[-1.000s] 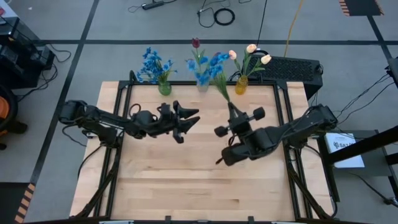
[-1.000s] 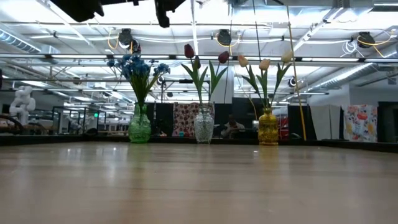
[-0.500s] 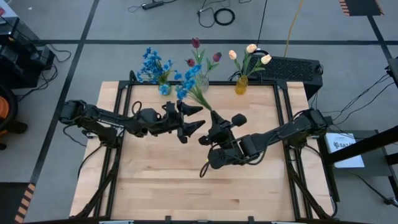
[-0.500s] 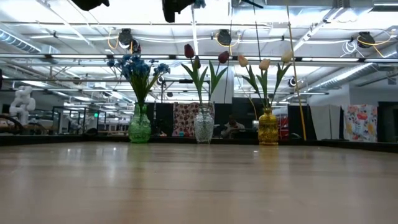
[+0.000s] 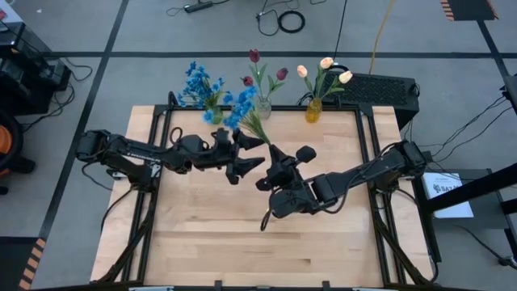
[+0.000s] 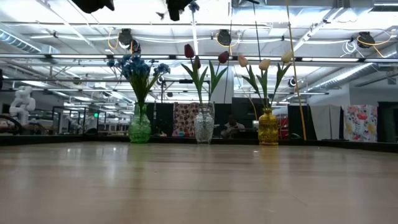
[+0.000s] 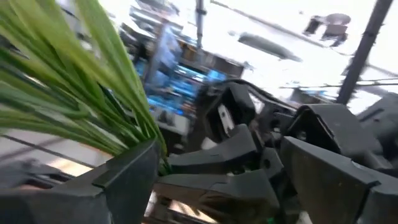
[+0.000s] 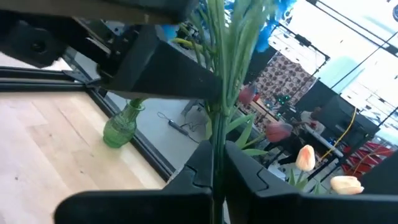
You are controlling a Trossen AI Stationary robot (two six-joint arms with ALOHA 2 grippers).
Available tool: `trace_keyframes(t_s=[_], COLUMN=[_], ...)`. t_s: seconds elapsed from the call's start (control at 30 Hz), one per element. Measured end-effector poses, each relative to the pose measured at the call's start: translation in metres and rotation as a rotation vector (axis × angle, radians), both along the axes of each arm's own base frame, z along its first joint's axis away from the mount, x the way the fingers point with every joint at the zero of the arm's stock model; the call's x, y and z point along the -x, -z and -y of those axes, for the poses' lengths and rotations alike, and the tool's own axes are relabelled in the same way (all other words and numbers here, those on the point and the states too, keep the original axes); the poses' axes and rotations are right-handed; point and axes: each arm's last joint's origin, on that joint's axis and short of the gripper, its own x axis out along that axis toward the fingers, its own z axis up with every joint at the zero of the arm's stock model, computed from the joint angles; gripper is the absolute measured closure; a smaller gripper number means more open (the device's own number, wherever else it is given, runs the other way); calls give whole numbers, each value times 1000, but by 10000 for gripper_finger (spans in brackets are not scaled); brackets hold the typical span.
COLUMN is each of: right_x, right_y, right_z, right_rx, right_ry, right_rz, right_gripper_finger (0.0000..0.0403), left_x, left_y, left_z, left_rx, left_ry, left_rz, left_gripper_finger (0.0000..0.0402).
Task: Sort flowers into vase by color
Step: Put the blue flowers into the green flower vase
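Note:
Three vases stand along the table's far edge: a green vase [image 5: 212, 115] with blue flowers [image 5: 196, 81], a clear vase [image 5: 262, 106] with dark red tulips, and a yellow vase [image 5: 313, 110] with cream tulips. My right gripper [image 5: 277, 163] is shut on a bunch of blue flowers [image 5: 238, 105] high over the table's middle. Its blossoms lean toward the green vase. My left gripper [image 5: 254, 151] stands open close beside the bunch's green leaves [image 7: 74, 93]. My right gripper pinches the bunch's green stem [image 8: 215, 140] between its two fingers, below the leaves. The fingers come level from the table's right and lie across the stem. The bunch is lifted clear and tilted, with blossoms toward the far left and the stem's lower end [image 5: 266, 218] toward the near edge. My left gripper has leaves lying along one finger [image 7: 127, 171]; whether they touch, I cannot tell.
The wooden tabletop [image 6: 199, 186] spreads out bare below both arms in the low view. Beyond the far edge a dark mat [image 5: 380, 87] and cables lie on the floor. A white box [image 5: 448, 190] sits off the table's right side.
My right gripper has carried the blue bunch toward the table's left and rolled, so the blossoms have swung from near the clear vase toward the green vase. My left gripper has opened wider and has tipped up a little beside the bunch.

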Motion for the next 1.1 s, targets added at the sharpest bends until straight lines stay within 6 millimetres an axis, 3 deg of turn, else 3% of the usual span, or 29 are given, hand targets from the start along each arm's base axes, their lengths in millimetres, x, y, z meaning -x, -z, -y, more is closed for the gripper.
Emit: trace_keyframes(t_s=[0.23,0.43,0.7,1.1], right_x=[8,11,4,6], right_y=[-7,-12,-15,-16], right_z=[-12,-15,-18,-17], right_rx=[50,28,-66,-25], right_ry=[22,-3,-168,-94], right_rz=[-3,25,35,39], right_gripper_finger=[399,399,399,399], left_x=[-2,-1,1,2], left_y=[6,5,-4,-4], left_z=[9,7,7,10], left_rx=[18,16,2,-45], left_ry=[124,3,-4,3], left_rz=[-57,-45,52,51], left_gripper_finger=[92,107,107,113])
